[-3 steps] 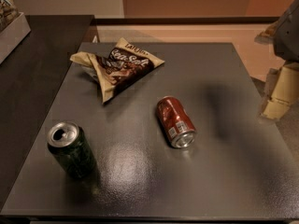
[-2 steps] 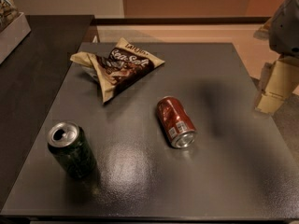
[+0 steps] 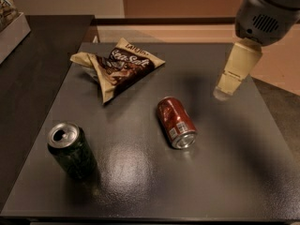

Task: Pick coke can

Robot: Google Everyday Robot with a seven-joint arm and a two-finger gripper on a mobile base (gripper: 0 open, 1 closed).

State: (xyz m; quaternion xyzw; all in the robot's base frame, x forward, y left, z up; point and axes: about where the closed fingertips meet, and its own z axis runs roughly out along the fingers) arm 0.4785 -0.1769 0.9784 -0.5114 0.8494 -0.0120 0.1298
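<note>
The coke can (image 3: 176, 122), dark red with silver ends and a white label patch, lies on its side near the middle of the dark grey table (image 3: 225, 172), its silver end facing the front right. My gripper (image 3: 225, 89) hangs above the table's right part, up and to the right of the can and apart from it. Its cream-coloured fingers (image 3: 236, 69) point down under the grey wrist housing (image 3: 267, 13). It holds nothing that I can see.
A dark green can with a silver top (image 3: 71, 149) stands upright at the front left. A crumpled chip bag (image 3: 117, 67) lies at the back left. A darker counter (image 3: 33, 74) adjoins the table on the left, with a white box (image 3: 11, 27) on it.
My gripper has moved left and in over the table's right side, closer to the coke can. The cans and the bag have not moved.
</note>
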